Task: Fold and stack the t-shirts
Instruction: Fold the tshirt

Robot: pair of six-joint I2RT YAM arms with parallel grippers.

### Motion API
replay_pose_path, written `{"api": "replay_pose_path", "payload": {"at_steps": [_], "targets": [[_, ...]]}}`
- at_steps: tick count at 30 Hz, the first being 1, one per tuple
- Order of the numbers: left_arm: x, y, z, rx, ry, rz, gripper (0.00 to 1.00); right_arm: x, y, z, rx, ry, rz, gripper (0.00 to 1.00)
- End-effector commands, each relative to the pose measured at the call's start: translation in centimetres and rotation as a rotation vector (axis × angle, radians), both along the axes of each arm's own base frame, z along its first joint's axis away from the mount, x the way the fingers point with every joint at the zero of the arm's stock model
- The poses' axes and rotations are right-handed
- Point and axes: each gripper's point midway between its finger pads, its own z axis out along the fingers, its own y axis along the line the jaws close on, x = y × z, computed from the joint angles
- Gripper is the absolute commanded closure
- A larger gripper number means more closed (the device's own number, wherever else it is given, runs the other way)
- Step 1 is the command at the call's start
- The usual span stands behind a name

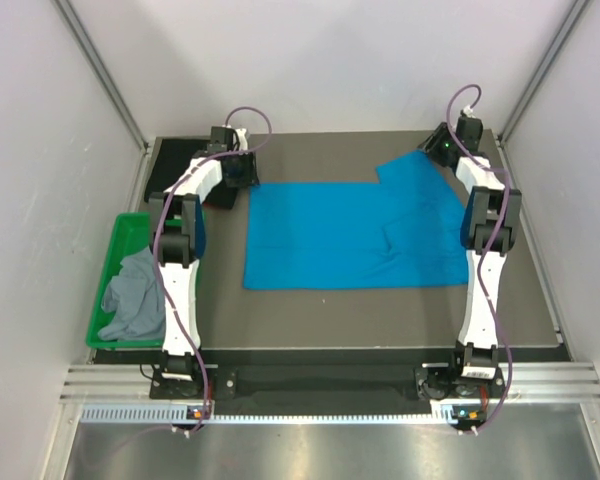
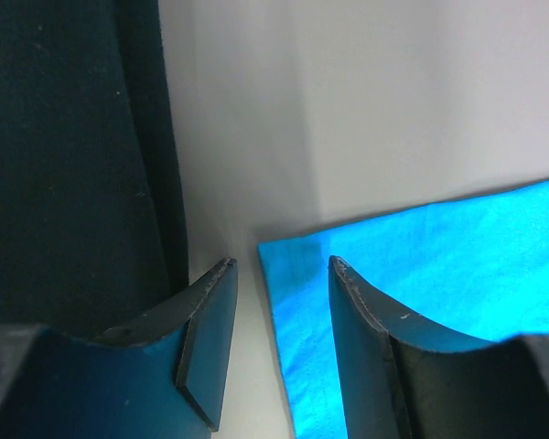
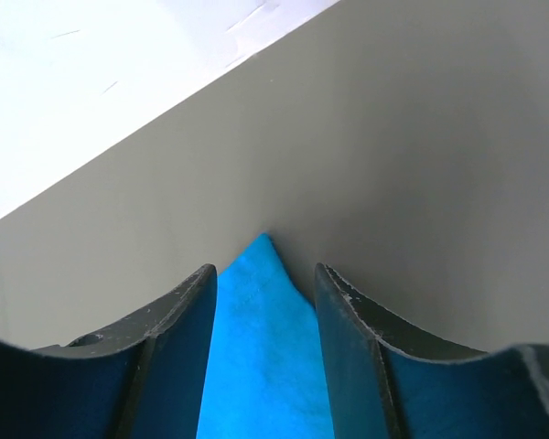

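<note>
A bright blue t-shirt point(image 1: 350, 235) lies spread flat on the dark table point(image 1: 380, 325). My left gripper point(image 1: 242, 172) is at the shirt's far left corner. In the left wrist view the left gripper point(image 2: 281, 265) is open, and the corner of the blue shirt point(image 2: 439, 265) lies between the fingers, nearer the right one. My right gripper point(image 1: 443, 152) is at the far right corner. In the right wrist view the right gripper point(image 3: 265, 270) is open, and a pointed tip of the blue shirt point(image 3: 265, 366) lies between the fingers. A grey t-shirt point(image 1: 135, 295) lies crumpled in the bin.
A green bin point(image 1: 115, 240) stands on the table at its left edge and holds the grey shirt. A dark cloth point(image 1: 175, 165) lies at the back left and also shows in the left wrist view point(image 2: 64, 155). White walls close in the back and sides.
</note>
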Motion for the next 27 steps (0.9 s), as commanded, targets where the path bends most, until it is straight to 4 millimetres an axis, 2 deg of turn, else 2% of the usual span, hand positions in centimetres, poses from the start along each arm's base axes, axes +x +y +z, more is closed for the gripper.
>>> {"api": "replay_pose_path", "payload": {"at_steps": [1,7,13,16,23,27], "targets": [[0.0,1.3,-0.5,0.07,0.009,-0.003,0.5,0.4,0.2,-0.9,0.009,0.009,0.001,0.52],[-0.2,1.4,-1.1,0.08,0.012,-0.012,0.51,0.5,0.3,-1.2,0.014,0.022,0.001,0.52],[0.3,0.3,-1.3,0.021,0.004,-0.037,0.55,0.7,0.8,-1.1,0.018,0.02,0.021,0.55],[0.3,-0.1,-1.4,-0.003,0.013,-0.036,0.61,0.7,1.0,-1.2,0.025,0.016,0.034,0.57],[-0.3,-1.8,-1.5,-0.089,0.042,-0.049,0.99,0.6,1.8,-1.2,0.046,0.006,0.082,0.6],[-0.7,-2.1,-1.9,-0.113,0.06,-0.051,1.0,-0.1,1.6,-1.9,0.049,0.046,0.08,0.63]]}}
